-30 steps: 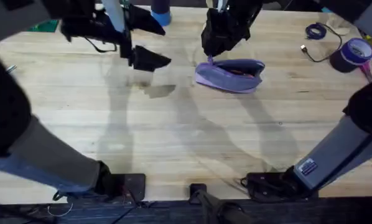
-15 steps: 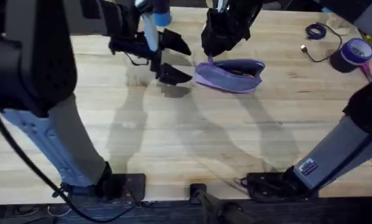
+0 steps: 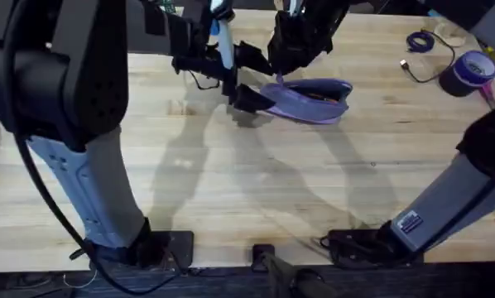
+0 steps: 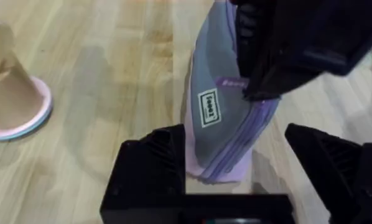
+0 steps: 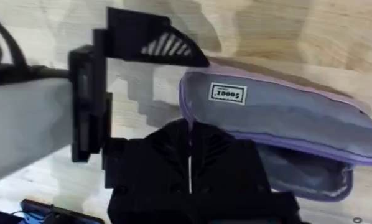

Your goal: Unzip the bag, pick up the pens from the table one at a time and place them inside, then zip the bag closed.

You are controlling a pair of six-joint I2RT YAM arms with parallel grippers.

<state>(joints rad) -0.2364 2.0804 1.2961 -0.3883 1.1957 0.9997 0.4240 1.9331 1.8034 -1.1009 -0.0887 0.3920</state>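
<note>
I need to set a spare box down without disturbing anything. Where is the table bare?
The wide stretch of table between the bag and the arm bases is bare. It is crowded at the bag, where the left end effector and right end effector meet, and by the tape roll.

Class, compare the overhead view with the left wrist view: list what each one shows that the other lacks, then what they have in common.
Overhead view alone: the purple tape roll and the blue cable at the table's far right, and both arms' bases.

Left wrist view alone: a pale cone on a pink disc, and the small white label on the bag.

Both: the bag, the open left gripper at its end, the right gripper at it, and the table.
</note>
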